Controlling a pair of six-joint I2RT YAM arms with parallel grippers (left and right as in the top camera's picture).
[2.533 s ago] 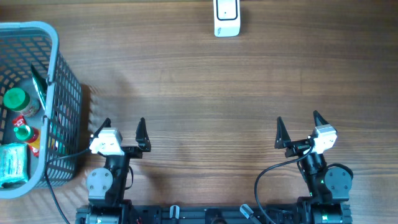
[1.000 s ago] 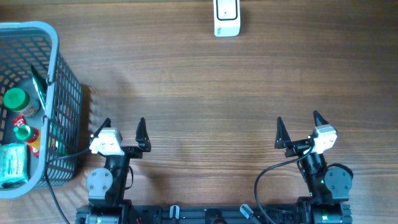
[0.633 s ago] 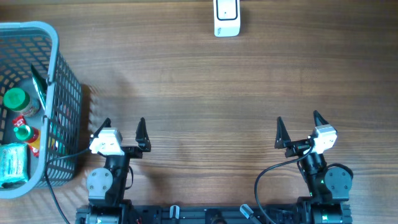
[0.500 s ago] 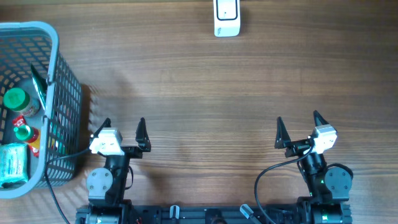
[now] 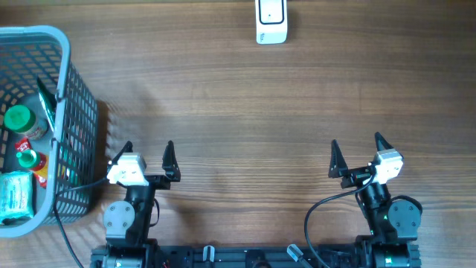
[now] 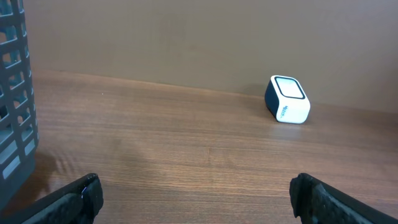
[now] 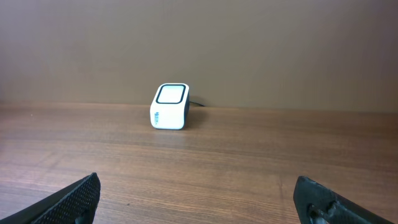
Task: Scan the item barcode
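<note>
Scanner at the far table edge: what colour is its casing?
The scanner is white with a dark navy back, clearest in the left wrist view.

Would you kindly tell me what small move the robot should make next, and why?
Probably swing the left gripper toward the basket. Its jaws stand open and empty, nothing lies in front of the scanner, and the items to scan, such as the green-capped bottle, sit in the basket on that arm's side.

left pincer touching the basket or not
Apart. The overhead view shows a strip of bare table between the open left pincer and the basket wall.
</note>
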